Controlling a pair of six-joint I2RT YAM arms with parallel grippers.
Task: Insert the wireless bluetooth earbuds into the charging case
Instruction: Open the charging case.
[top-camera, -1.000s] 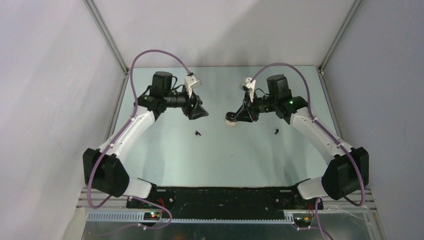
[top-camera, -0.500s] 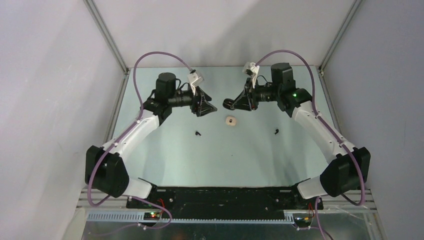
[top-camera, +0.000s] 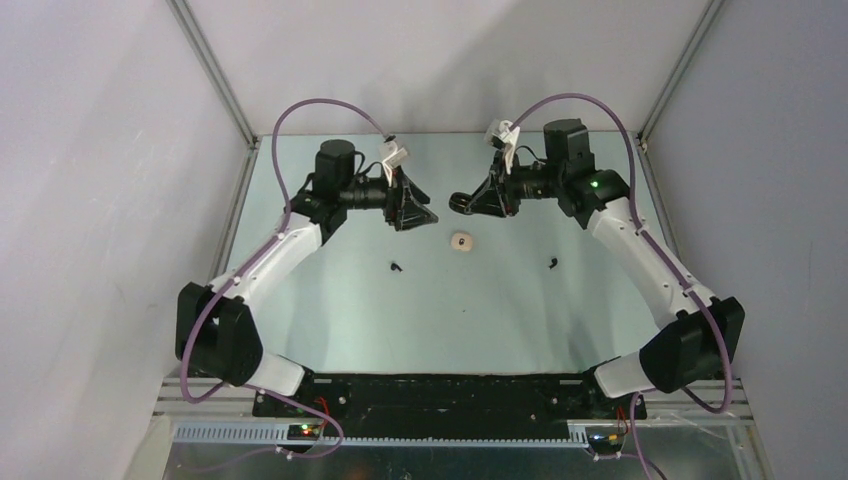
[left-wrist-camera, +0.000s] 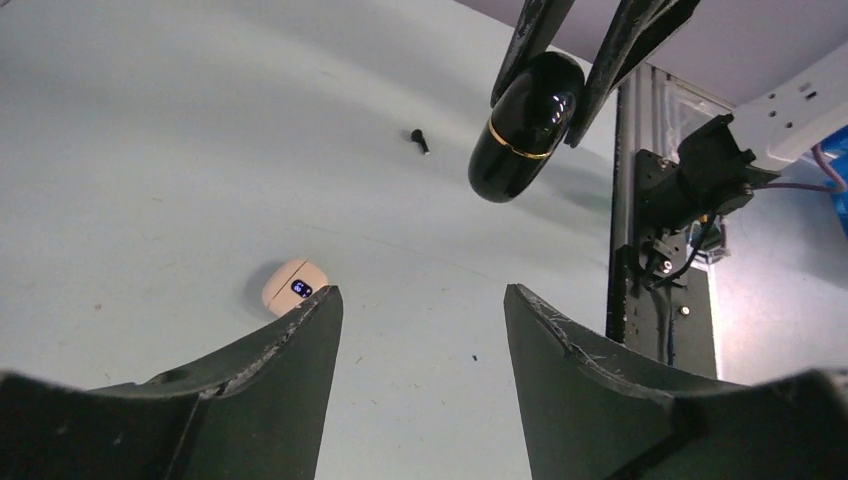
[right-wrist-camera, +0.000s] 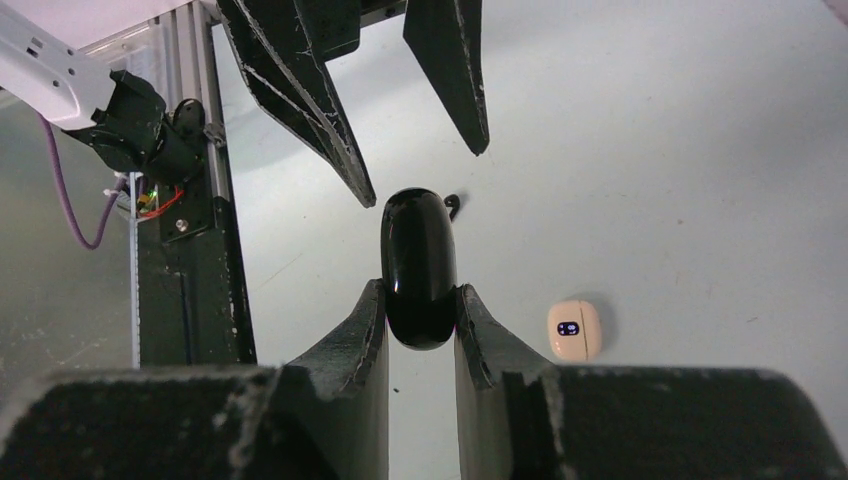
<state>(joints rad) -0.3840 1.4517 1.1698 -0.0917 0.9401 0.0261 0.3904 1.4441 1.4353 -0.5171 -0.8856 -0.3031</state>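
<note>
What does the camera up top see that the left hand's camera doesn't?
Only the top view shows the whole arms and both black earbuds on the table; the wrist view catches one. Only the left wrist view shows the gold band around the black case, and both wrist views show the lit screen on the cream case. Both show the right gripper clamped on the black case, the open left gripper, and the cream case on the table.

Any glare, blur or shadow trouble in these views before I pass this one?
Left wrist: white glare streaks on the glossy black oval case; the cream rounded case throws a soft shadow. Right wrist: sharp, the right gripper dark and grainy up close. Top external: even light, the tiny black earbuds mere specks.
</note>
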